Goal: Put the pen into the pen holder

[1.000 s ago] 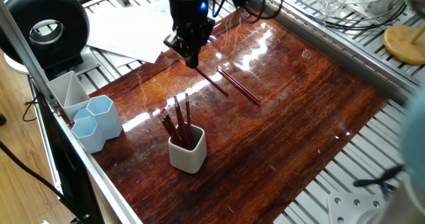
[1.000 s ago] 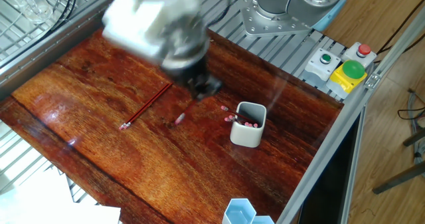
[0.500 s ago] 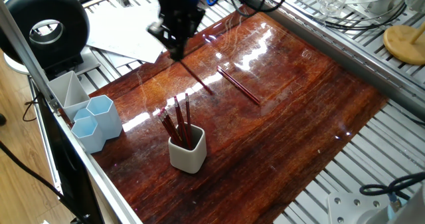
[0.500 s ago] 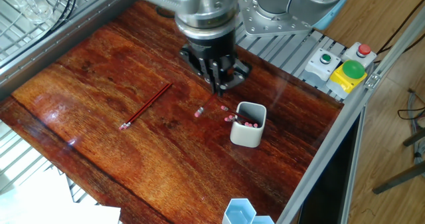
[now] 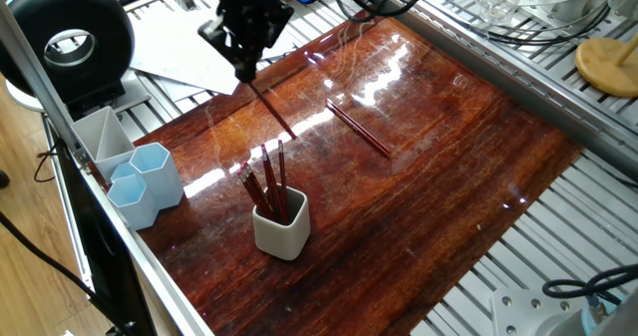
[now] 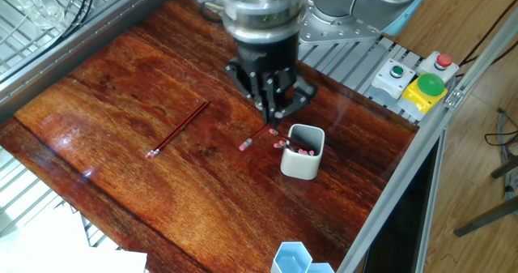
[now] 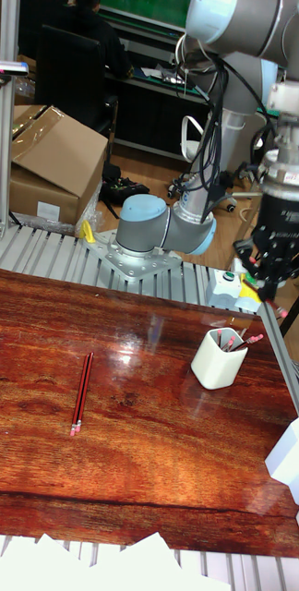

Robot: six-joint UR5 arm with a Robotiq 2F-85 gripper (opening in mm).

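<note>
One glossy wooden table (image 5: 449, 176) amid aluminium framing (image 5: 558, 97).

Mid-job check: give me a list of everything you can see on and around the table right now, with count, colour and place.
pen holder: one, off-white, near table edge, several dark red pens in it
held pen: one, dark red, tilted, in the hand
loose pens: two, dark red, flat on the table
hexagonal cups: two, pale blue, table corner
tray: one, grey, beside the cups
button boxes: three, with a green, a red and a dark button, on the frame
table: one, glossy red-brown wood
hand: one, black, shut on the held pen
</note>
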